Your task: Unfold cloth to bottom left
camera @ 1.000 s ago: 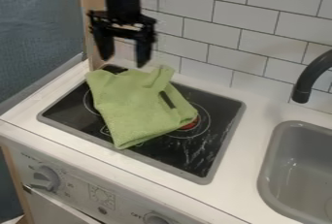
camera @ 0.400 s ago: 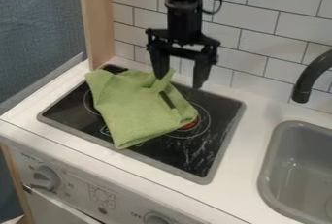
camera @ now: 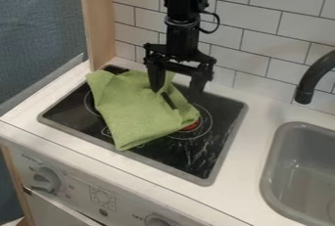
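The black gripper (camera: 175,92) hangs over the upper right part of the stove top, open, with its fingers pointing down. Its left finger overlaps the cloth's upper right corner in the view, and its right finger is over the black glass just beyond the cloth; whether it touches the cloth I cannot tell. The green cloth (camera: 134,110) lies folded and rumpled across the left and middle of the stove top, with a raised fold near its upper right and its lowest corner toward the front edge.
The black stove top (camera: 196,159) has a grey rim and sits in a white counter (camera: 252,144). A grey sink (camera: 278,171) and black faucet (camera: 314,76) are at the right. White tiles (camera: 239,46) rise behind, beside a wooden post (camera: 98,19). Knobs line the front panel.
The gripper has moved right from above the cloth's upper left, then lower, down to the cloth's upper right corner. The cloth lies as before.
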Controlling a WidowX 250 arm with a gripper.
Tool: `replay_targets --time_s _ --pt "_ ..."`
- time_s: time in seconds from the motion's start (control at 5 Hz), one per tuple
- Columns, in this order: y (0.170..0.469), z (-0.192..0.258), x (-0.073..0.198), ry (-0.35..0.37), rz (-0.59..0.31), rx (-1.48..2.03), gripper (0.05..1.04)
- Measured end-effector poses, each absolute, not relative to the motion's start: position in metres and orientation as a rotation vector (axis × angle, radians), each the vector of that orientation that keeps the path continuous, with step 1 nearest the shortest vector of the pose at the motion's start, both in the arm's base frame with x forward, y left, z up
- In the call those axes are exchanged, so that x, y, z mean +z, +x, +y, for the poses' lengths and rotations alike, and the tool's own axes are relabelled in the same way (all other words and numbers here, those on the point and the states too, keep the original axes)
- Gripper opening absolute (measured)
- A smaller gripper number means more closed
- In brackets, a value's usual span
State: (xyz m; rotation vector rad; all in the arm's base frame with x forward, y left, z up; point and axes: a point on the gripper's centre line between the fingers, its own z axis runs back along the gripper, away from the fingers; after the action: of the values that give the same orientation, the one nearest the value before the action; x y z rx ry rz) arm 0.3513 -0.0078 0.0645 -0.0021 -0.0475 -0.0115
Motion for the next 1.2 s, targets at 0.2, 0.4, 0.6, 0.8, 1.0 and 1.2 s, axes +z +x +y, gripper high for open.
replay_targets --time_s 0.2,0.4,0.6,0.8,1.0,1.2 --pt "0.346 -0.006 0.06 0.013 -0.033 0.0 0.999" --pt "0.342 -0.005 0.048 0.017 -0.002 0.005 0.999" --pt "0.343 -0.005 0.047 0.016 -0.007 -0.006 0.941" --pt "0.343 -0.006 0.046 0.011 -0.013 0.008 0.634" --pt "0.344 -0.006 0.046 0.013 -0.017 0.004 0.377" --pt "0.34 -0.006 0.042 0.013 -0.011 0.015 0.201"
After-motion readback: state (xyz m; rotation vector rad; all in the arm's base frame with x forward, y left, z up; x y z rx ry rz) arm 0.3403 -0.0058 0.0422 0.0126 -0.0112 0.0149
